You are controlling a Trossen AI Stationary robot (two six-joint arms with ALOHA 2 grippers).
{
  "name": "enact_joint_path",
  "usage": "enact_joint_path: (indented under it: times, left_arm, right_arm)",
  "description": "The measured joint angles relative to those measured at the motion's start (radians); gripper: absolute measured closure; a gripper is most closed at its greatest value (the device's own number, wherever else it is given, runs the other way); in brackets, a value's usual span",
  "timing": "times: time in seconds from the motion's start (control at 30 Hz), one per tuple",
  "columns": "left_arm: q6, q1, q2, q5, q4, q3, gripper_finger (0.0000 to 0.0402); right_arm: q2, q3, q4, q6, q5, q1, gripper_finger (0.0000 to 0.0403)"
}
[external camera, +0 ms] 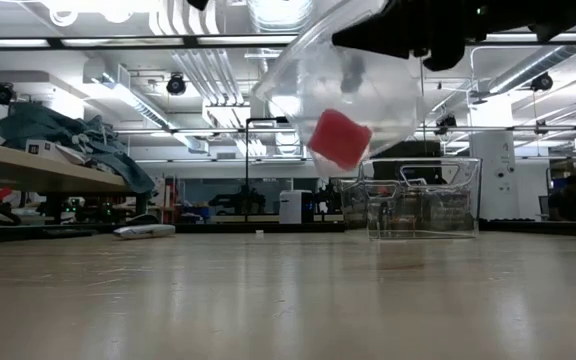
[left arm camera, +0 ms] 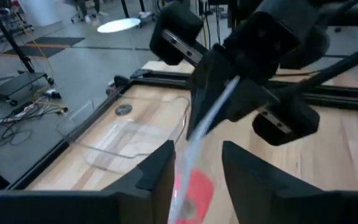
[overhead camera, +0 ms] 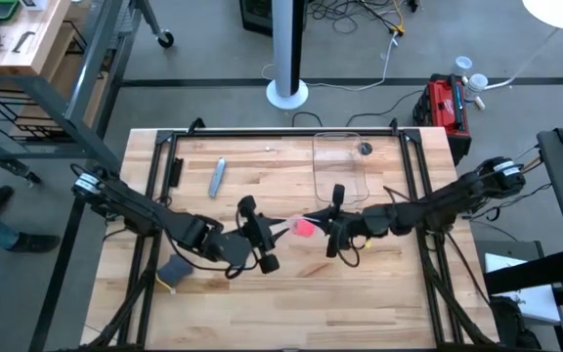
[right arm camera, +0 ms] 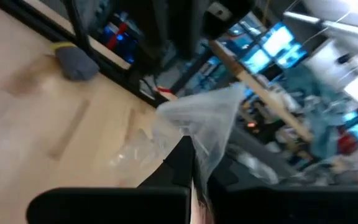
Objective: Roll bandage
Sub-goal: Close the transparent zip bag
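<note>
The bandage (overhead camera: 304,227) is a small pink-red roll inside a clear crinkled plastic bag (external camera: 358,90), held in the air over the table's middle. It also shows in the low view (external camera: 340,138) and the left wrist view (left arm camera: 194,190). My right gripper (overhead camera: 332,230) is shut on the bag from the right. My left gripper (overhead camera: 280,233) is open, with one finger on either side of the bag's upper edge, above the roll (left arm camera: 188,180). My right gripper pinches a bunched edge of the clear bag (left arm camera: 227,88) between its two shut fingers, coming level from the table's right side. The bag is lifted clear of the table, and the roll sags in its lower part (external camera: 340,138). My left gripper's fingers (left arm camera: 160,174) flank the bag; I cannot tell whether they touch it.
A clear plastic box (overhead camera: 340,161) stands on the table's far side, behind the grippers. A grey oblong object (overhead camera: 217,176) lies at the far left. A dark grey-blue lump (overhead camera: 176,269) lies near the left arm. Bare wood shows along the near edge.
</note>
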Motion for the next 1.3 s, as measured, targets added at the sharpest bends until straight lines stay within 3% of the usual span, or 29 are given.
enact_joint_path:
  times: [0.27,0.53,1.0,1.2,1.3]
  left_arm:
    - [0.139,0.048,0.049,0.053,0.209,-0.002,0.0243]
    - [0.171,0.06,0.084,0.089,0.224,-0.003,0.024]
    - [0.154,0.076,0.111,0.089,0.267,-0.008,0.0304]
    - [0.209,0.076,0.111,0.089,0.275,-0.008,0.039]
    - [0.197,0.076,0.111,0.089,0.286,-0.008,0.0372]
  right_arm:
    - [-0.016,0.0,0.005,-0.019,-0.02,0.0,0.0403]
    - [-0.016,0.0,0.004,-0.023,-0.019,0.0,0.0403]
    - [-0.016,0.0,0.004,-0.035,-0.019,0.0,0.0403]
    - [-0.016,0.0,0.002,-0.034,-0.019,0.0,0.0403]
    - [-0.015,0.0,-0.003,-0.033,-0.018,0.0,0.0403]
